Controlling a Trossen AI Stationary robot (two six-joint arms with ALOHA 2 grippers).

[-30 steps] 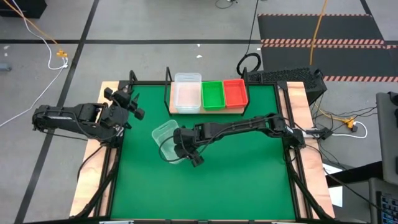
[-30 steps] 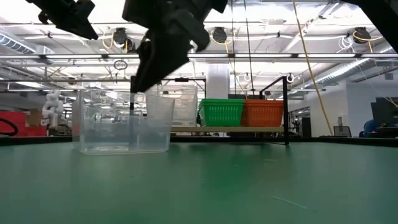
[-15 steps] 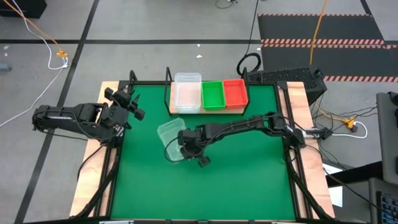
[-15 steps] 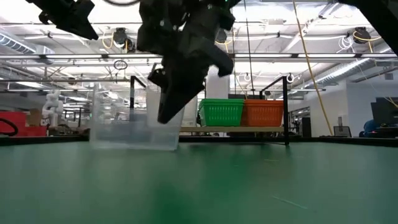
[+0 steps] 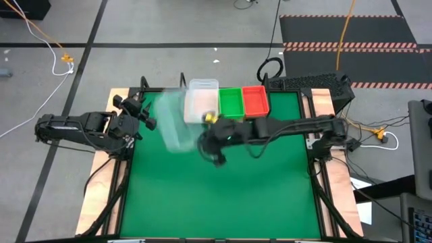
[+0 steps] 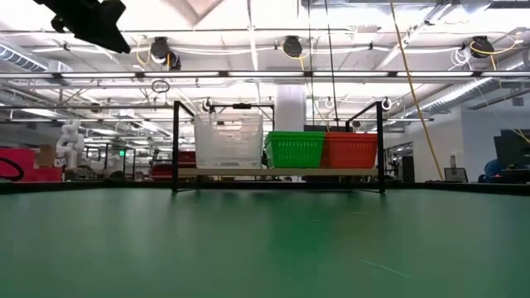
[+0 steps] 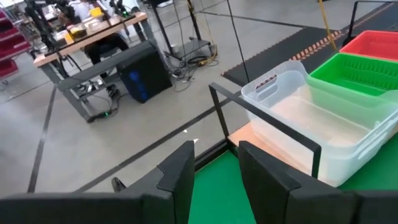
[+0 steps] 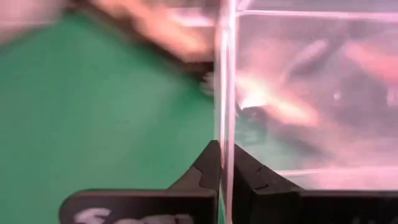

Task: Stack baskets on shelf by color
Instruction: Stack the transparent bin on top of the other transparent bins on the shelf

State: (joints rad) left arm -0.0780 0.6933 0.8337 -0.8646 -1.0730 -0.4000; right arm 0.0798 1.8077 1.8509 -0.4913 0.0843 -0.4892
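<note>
A clear basket point(image 5: 172, 121) hangs above the green mat, left of the shelf point(image 5: 237, 120), with my right gripper point(image 5: 200, 138) shut on it. It shows blurred in the high view and is above the low view's top edge. On the shelf point(image 6: 281, 171) stand a clear basket point(image 6: 228, 141), a green basket point(image 6: 295, 149) and a red basket point(image 6: 351, 150), side by side on their bottoms. My left gripper point(image 5: 145, 115) waits open over the table's left side, holding nothing. My right gripper pinches one side wall point(image 8: 225, 93) of the clear basket at its rim, with one finger inside the basket and one point(image 8: 208, 163) outside. The basket is lifted clear of the mat and sits tilted in the hold.
The shelf's black rod frame point(image 6: 175, 145) rises at both ends of the plank. Pale wooden borders point(image 5: 322, 108) run along the table's left and right sides. The green mat point(image 5: 229, 196) lies bare on the near half.
My right gripper has shut on the clear basket's wall, tipped the basket off the mat and lifted it clear. It has carried the basket up and toward the table's far edge, to the left of the shelf, out of the low view.
</note>
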